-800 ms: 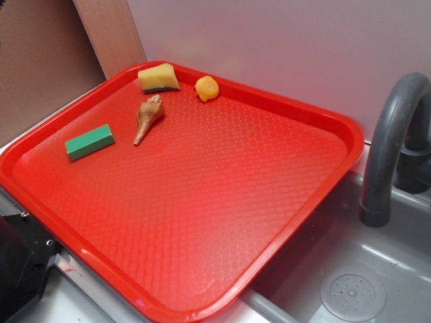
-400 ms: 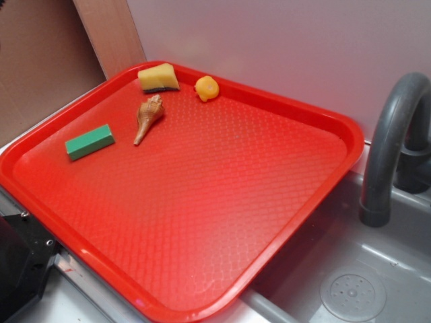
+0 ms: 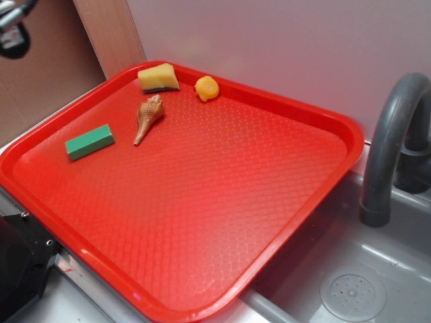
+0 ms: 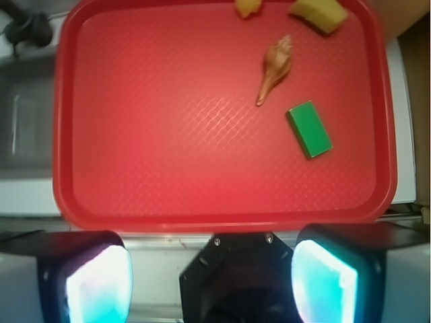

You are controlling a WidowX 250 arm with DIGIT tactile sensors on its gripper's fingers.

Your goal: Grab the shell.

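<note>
Two pale pads point(image 4: 94, 282) of the gripper point(image 4: 210, 282) are held wide apart with nothing between them, high above the near rim of the red tray point(image 4: 202, 219), presumably for a clear overview. The shell point(image 4: 276, 67) is seen lying flat far off, thin tip toward the gripper, between a green block point(image 4: 310, 129) and a yellow sponge point(image 4: 318, 13). A grey sink point(image 3: 350, 289) and faucet point(image 3: 390, 141) are set beside the tray
</note>
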